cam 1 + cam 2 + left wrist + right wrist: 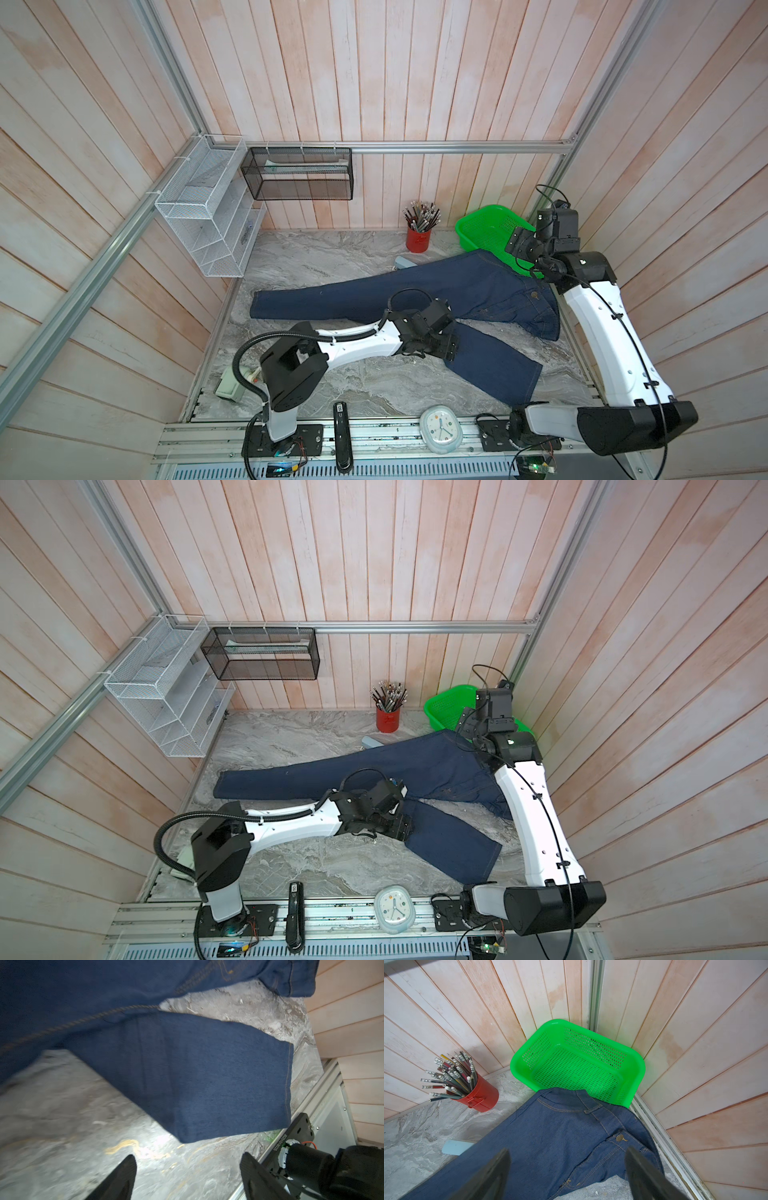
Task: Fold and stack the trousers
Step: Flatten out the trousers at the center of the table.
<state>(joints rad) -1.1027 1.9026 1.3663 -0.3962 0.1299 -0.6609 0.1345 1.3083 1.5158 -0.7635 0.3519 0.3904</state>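
Dark navy denim trousers (415, 297) lie spread on the grey marbled bench (332, 257), waist at 2 o'clock overlapping a green perforated plastic basket (537, 1049); left pincer (188, 1159) and right pincer (568, 1149) both wide, empty.

trousers (415, 299): the middle of the near leg lay hidden under the left arm (357, 343) in both top views; part of the waist sat behind the right arm (530, 812) in a top view; the upper denim was blurred in the left wrist view.
left end effector (188, 1159): only two fingertips showed, cut by the picture's edge.
right end effector (568, 1153): only blurred fingertips showed, cut off likewise.
pale blue flat thing (454, 1147): partly under the trousers; unidentifiable.
green basket (639, 1068): near rim covered by the waistband.
beige object (224, 386): half hidden behind the left arm.
clock (440, 428): face too small to read.
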